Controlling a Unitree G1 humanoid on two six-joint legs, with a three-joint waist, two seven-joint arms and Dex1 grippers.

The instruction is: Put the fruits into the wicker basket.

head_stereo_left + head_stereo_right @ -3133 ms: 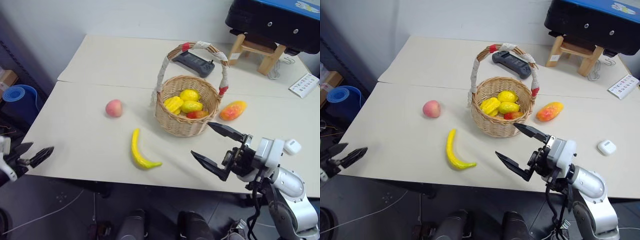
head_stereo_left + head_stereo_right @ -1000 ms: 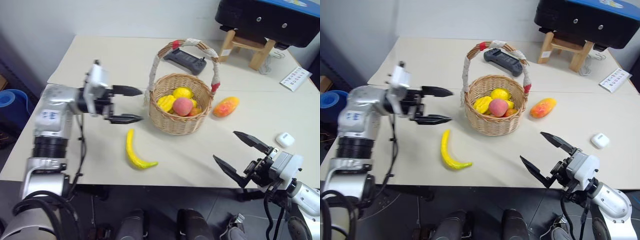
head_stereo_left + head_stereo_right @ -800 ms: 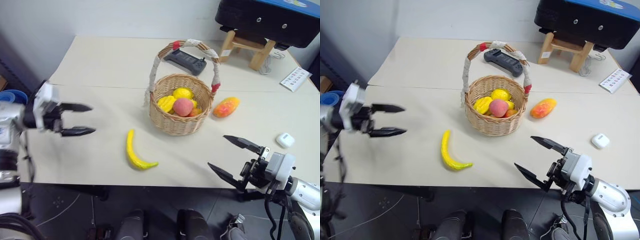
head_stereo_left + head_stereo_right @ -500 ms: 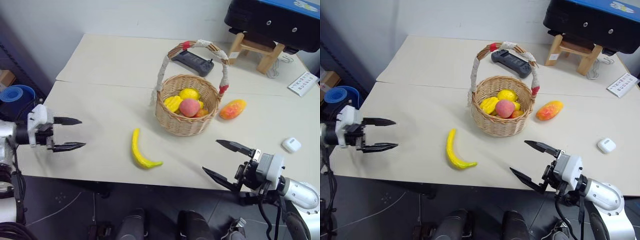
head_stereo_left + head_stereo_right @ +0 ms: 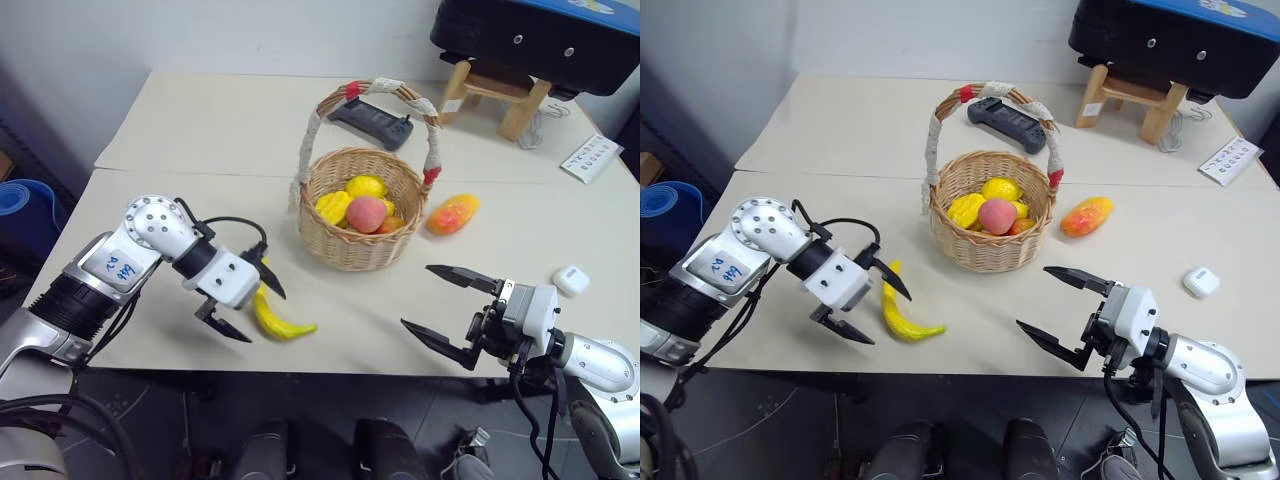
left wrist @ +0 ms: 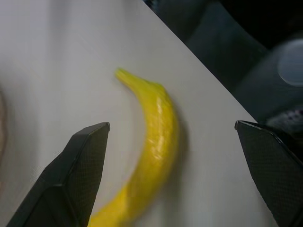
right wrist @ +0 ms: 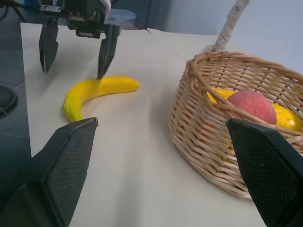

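We see the basket (image 5: 362,215) standing mid-table with the peach (image 5: 366,213) and small yellow fruits (image 5: 347,200) already inside, so we judge that two pieces remain outside it: the banana (image 5: 272,312) near the table's front edge, left of the basket, and the mango (image 5: 451,214) just right of the basket, apart from its wall.

Our left gripper (image 5: 242,302) tilts down over the banana's far half, and we read this as lining up for a grasp, since the left wrist view has the banana (image 6: 151,156) lying between the two spread fingers. The jaws stand wide apart with one fingertip on each side of the fruit; in the right wrist view one fingertip (image 7: 105,54) hangs just above the banana (image 7: 97,92), though we cannot tell if it touches. It holds nothing.

Our right gripper (image 5: 450,312) hovers level over the front edge, right of the banana and well short of the mango, fingers equally wide and empty, presumably waiting its turn.
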